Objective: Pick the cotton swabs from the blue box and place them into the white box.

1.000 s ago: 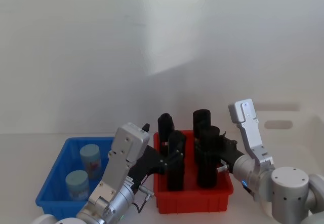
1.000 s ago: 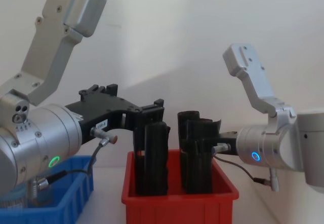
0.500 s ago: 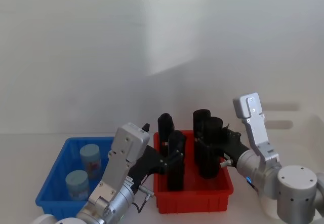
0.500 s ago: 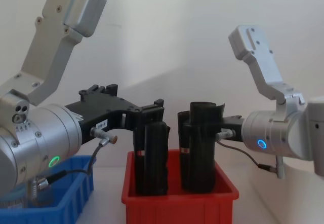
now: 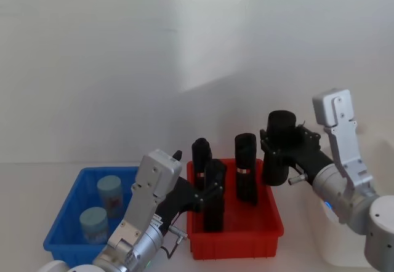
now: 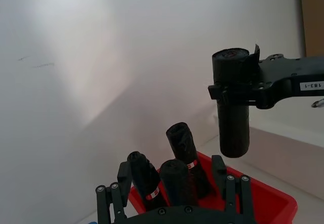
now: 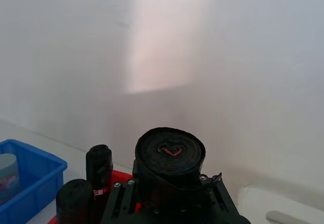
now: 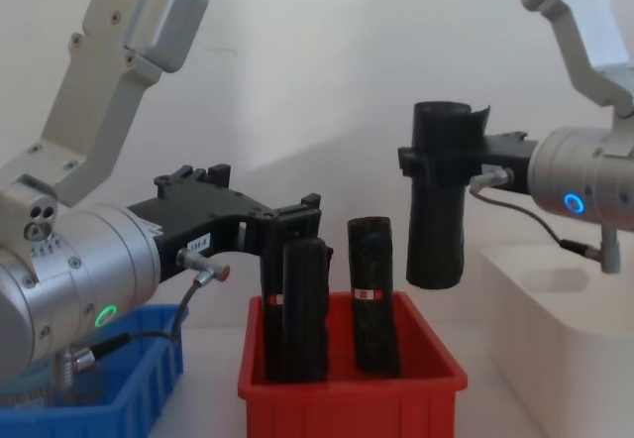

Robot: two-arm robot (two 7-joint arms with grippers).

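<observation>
White wall behind, pale worktop [image 5: 31, 176] below.
- Right gripper [image 8: 443, 157]: fingers clamped on tall black roll [image 5: 277, 161]. Half second ago roll stood in red plastic bin [image 5: 234, 238]. Now it hangs clear above bin's right side, near plain white box [image 8: 535, 359].
- Left gripper [image 6: 172, 181]: fingers wide, at rolls left in bin.
- Wrong item, you'll note: clear, pale-lidded cotton swabs [image 5: 109, 189] sit untouched in small blue box [image 5: 61, 232].

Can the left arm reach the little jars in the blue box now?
Probably yes: the cotton swabs sit uncovered in the blue box on its side, but the left gripper must first back away from the black rolls.
</observation>
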